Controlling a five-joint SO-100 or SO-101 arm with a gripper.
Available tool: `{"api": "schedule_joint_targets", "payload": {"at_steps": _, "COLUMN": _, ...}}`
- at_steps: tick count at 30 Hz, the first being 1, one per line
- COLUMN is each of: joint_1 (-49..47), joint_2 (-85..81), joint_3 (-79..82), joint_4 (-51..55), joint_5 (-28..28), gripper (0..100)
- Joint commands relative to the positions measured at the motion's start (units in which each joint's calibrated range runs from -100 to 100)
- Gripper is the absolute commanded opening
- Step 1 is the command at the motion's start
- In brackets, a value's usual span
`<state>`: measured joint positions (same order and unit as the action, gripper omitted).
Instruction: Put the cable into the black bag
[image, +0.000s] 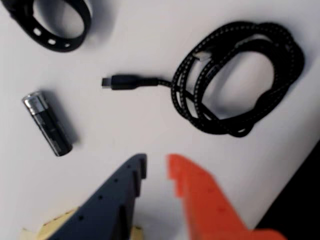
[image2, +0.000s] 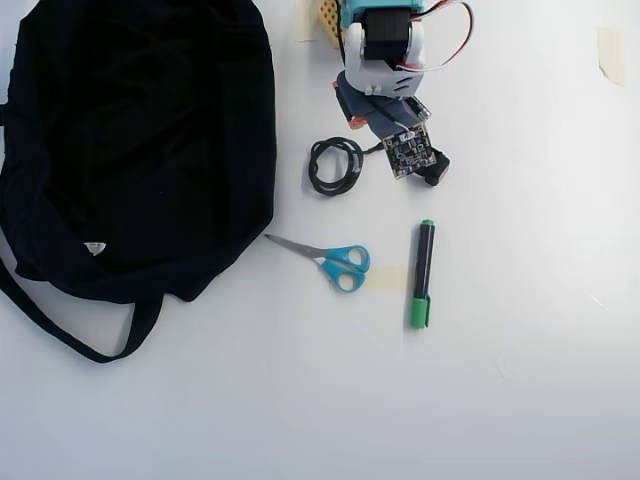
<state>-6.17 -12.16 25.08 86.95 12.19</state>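
1. In the wrist view we see the gripper (image: 156, 170) as two fingers of unlike colour: a dark slate-blue finger (image: 112, 200) at 7 o'clock and a bright orange finger (image: 205, 200) at 5 o'clock.
2. Both fingers have stepped, notched inner edges, and we make out small round holes along the blue one.
3. Pale yellowish tape (image: 47, 227) shows under the blue finger.
4. In the overhead view we see a white motor housing (image2: 385, 45) with a black block (image2: 382, 30), teal parts above at 12 o'clock, and red and white wires (image2: 450, 40) looping at 3 o'clock.
5. A bare circuit board (image2: 405, 150) sits at 6 o'clock.
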Motion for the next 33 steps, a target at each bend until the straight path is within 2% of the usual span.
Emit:
{"api": "schedule_joint_targets", "payload": {"at_steps": 1, "joint_1": 0.41, "joint_2": -1.20, "joint_3": 0.17, "joint_4": -0.90, "joint_5": 0.50, "gripper": 22}}
{"api": "schedule_joint_targets", "payload": {"at_steps": 6, "joint_1": 0.86, "joint_2": -1.20, "joint_3": 3.85, "joint_4": -7.10, "joint_5": 0.56, "gripper": 30}}
{"api": "schedule_joint_targets", "payload": {"at_steps": 13, "joint_1": 1.31, "joint_2": -1.12, "joint_3": 10.32, "joint_4": -16.58, "joint_5": 0.45, "gripper": 30}}
{"api": "schedule_joint_targets", "payload": {"at_steps": 25, "joint_1": -0.93, "joint_2": -1.03, "joint_3": 16.34, "joint_4": -17.87, "joint_5": 0.40, "gripper": 30}}
{"api": "schedule_joint_targets", "payload": {"at_steps": 33, "joint_1": -0.93, "joint_2": 1.37, "joint_3": 20.38, "joint_4": -25.10, "joint_5": 0.45, "gripper": 30}}
